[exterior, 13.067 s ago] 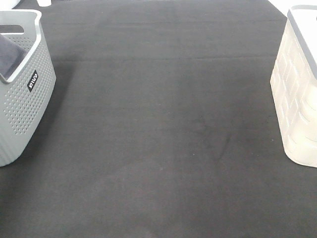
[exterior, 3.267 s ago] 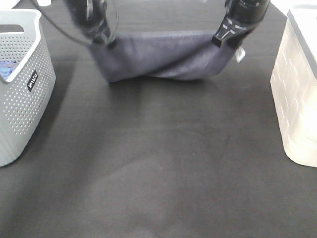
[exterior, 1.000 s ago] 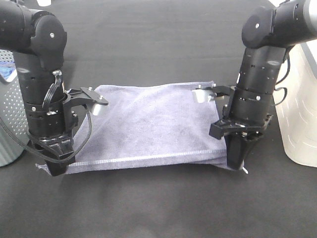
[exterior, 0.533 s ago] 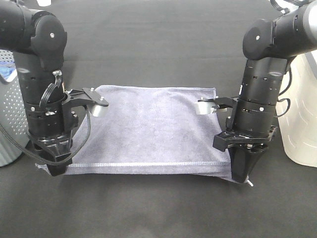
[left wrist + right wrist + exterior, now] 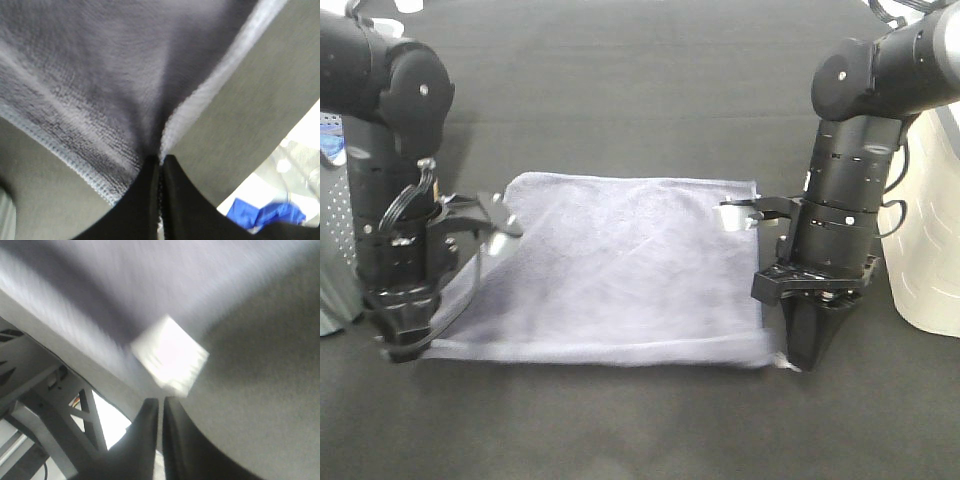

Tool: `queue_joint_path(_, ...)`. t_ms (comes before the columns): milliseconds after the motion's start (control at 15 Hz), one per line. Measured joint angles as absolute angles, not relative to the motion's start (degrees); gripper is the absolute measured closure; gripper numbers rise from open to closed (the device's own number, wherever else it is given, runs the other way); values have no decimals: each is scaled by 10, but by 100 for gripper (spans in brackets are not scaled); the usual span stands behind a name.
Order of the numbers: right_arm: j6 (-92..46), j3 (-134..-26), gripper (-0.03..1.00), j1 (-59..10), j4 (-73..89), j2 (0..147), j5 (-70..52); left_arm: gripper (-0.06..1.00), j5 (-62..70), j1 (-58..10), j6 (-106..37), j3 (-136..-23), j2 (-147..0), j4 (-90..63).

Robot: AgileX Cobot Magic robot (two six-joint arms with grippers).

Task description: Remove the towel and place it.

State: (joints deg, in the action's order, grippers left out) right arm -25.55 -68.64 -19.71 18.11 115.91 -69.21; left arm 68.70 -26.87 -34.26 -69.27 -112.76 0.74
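Placing step: towel's far part lies on the table, its near edge still held up. Left gripper (image 5: 405, 345) and right gripper (image 5: 807, 358) pinch its near corners. Release is due next.

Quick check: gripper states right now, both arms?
Left gripper: closed, pinching a hemmed corner of the towel.
Right gripper: closed, apparently on the towel's corner beside the white tag.

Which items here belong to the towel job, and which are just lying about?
Job: towel; left gripper and right gripper, each pinching a near corner.
Lying about: grey basket, blue cloth, white basket.
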Motion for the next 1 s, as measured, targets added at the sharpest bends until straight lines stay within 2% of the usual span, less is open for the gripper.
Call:
queue_joint_path(200, -268, -686, 89, -196, 198, 1176, -692, 94, 687, -268, -343, -692, -1144, 10)
queue_joint_path(267, -269, -686, 83, -196, 203, 1183, -692, 94, 687, -268, -343, -692, -1145, 10)
queue_joint_path(333, -269, -686, 83, -196, 203, 1183, -692, 94, 687, -268, -343, -692, -1145, 10)
queue_joint_path(400, -266, -686, 63, -196, 206, 1183, -692, 94, 687, -268, -343, -692, -1145, 10)
queue_joint_path(467, -258, -686, 54, -196, 206, 1183, -692, 94, 687, -268, -343, -692, -1145, 9)
queue_joint_path(533, -258, -686, 54, -196, 206, 1183, -692, 94, 687, -268, -343, -692, -1145, 9)
queue_joint_path(600, -250, -686, 47, -196, 206, 1183, -692, 93, 687, -268, -343, -692, -1145, 6)
queue_joint_path(733, -235, -686, 42, -196, 206, 1183, -692, 83, 688, -268, -343, -692, -1145, 0)
queue_joint_path(800, -221, -686, 42, -196, 206, 1183, -692, 71, 689, -268, -331, -692, -1145, 0)
queue_joint_path(933, -215, -686, 41, -196, 207, 1177, -693, 54, 688, -268, -317, -684, -1145, -5)
queue_joint_path(1000, -211, -686, 41, -196, 207, 1166, -693, 50, 686, -268, -312, -673, -1145, -10)
